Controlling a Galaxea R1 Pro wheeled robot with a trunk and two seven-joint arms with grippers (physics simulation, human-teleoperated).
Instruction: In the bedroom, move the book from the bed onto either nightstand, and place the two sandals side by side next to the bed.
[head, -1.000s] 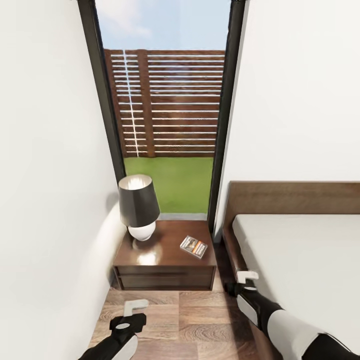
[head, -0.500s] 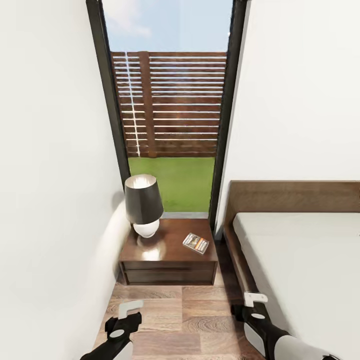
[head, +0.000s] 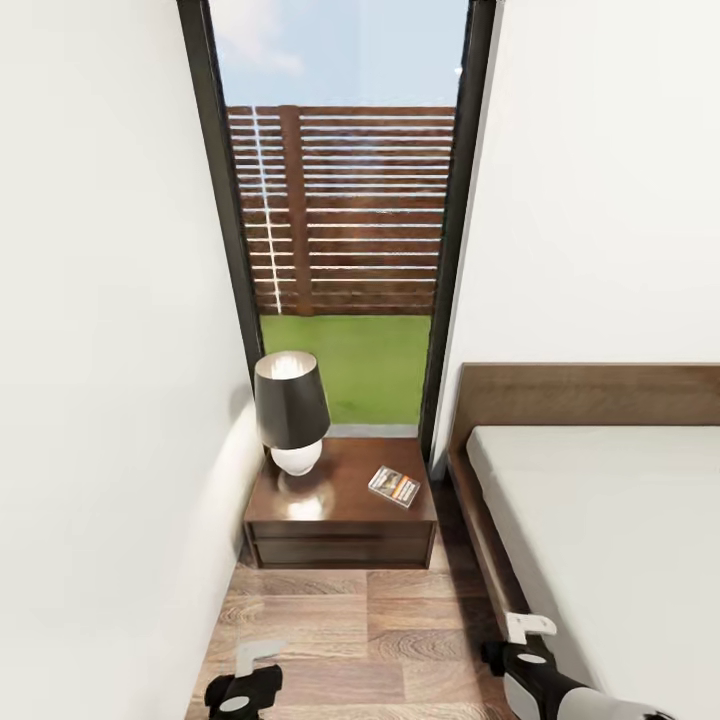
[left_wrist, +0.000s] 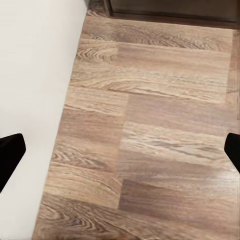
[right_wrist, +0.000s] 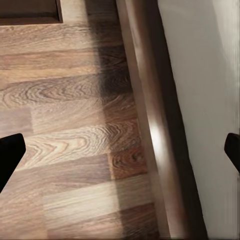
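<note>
The book (head: 394, 486) is seen on the nightstand (head: 340, 510), far ahead of both grippers' fingers, left (head: 252, 660) and right (head: 527, 630), which are spread wide and empty.

The walls (head: 110, 300) are plain white. The floor (head: 380, 620) is light brown wood plank with swirling grain. The nightstand (head: 340, 520) is glossy dark brown, and on it a lamp (head: 290, 410) has a black shade over a white round base. The book (head: 394, 486) is whitish-grey with orange and black print. The bed (head: 600, 540) has a dark brown frame and headboard and a pale grey-white mattress. The window frame (head: 225, 200) is black; beyond it stand a brown slatted fence (head: 345, 210), green grass (head: 350, 365) and blue sky. Each tool, left (head: 250, 665) and right (head: 527, 632), is white and black.
</note>
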